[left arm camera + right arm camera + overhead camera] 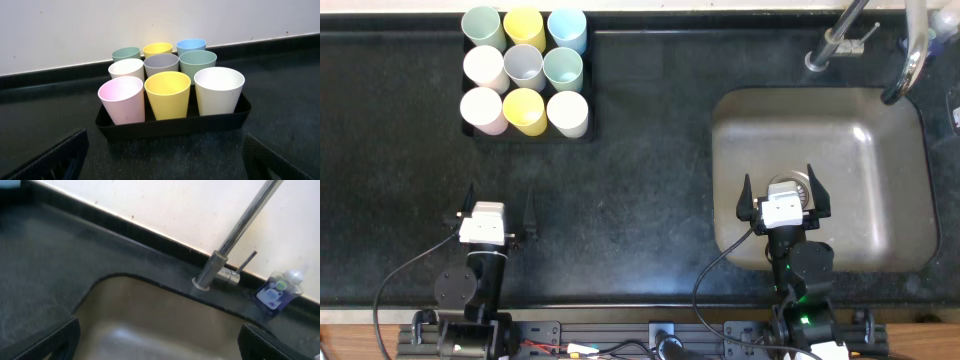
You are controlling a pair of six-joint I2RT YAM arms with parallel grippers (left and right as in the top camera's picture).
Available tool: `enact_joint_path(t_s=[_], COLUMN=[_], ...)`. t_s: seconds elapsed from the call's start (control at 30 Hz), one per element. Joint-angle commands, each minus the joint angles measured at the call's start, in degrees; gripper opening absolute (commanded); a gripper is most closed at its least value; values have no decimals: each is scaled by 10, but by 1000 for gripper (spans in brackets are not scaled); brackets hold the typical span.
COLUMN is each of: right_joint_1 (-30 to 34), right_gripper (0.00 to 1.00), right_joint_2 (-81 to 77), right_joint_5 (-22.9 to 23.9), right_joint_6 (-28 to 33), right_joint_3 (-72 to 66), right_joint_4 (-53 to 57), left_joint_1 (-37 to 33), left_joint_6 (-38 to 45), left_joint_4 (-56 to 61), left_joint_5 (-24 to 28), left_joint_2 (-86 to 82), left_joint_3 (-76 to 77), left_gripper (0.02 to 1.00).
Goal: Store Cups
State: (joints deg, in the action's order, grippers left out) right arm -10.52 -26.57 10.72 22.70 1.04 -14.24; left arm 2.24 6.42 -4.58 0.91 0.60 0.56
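**Cups packed in tray, both pincers wide**

Nine cups (524, 68) are standing upright in a black tray (170, 127), filling it edge to edge, close to the table's (640, 150) back edge. The left pincer (499, 203) is hanging wide open over bare table, well short of the tray. The right pincer (780, 187) is gaping wide above the sink (880, 150), with the tap (840, 38) standing beyond its far rim.

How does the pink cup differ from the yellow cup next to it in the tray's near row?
The pink cup sits at the tray corner and stands upright; the yellow cup sits mid-row and stands upright too. Both are mouth-up and empty.
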Motion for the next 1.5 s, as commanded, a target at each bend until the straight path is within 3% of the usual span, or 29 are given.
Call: enact_joint_path(t_s=[0.03, 0.5, 0.83, 1.0, 1.27, 1.5], right_joint_1=[17, 41, 125, 131, 131, 131], right_gripper=[996, 998, 996, 996, 996, 998], right_joint_2=[4, 5, 5, 10, 150, 214], right_joint_5=[-19, -19, -19, -19, -19, -19], right_joint_6=[-90, -109, -109, -109, -109, -109], right_joint_3=[-8, -8, -8, -8, -8, -8], right_joint_4=[4, 25, 7, 9, 182, 179], left_joint_1=[0, 0, 0, 0, 0, 0], left_joint_6=[9, 9, 9, 9, 9, 9], left_joint_4=[-1, -1, -1, -1, -1, -1], left_joint_5=[5, 5, 5, 5, 5, 5], left_joint_2=[-4, -4, -4, -4, -4, -4], left_joint_3=[-1, -1, -1, -1, -1, -1], left_gripper=[1000, 998, 1000, 998, 998, 998])
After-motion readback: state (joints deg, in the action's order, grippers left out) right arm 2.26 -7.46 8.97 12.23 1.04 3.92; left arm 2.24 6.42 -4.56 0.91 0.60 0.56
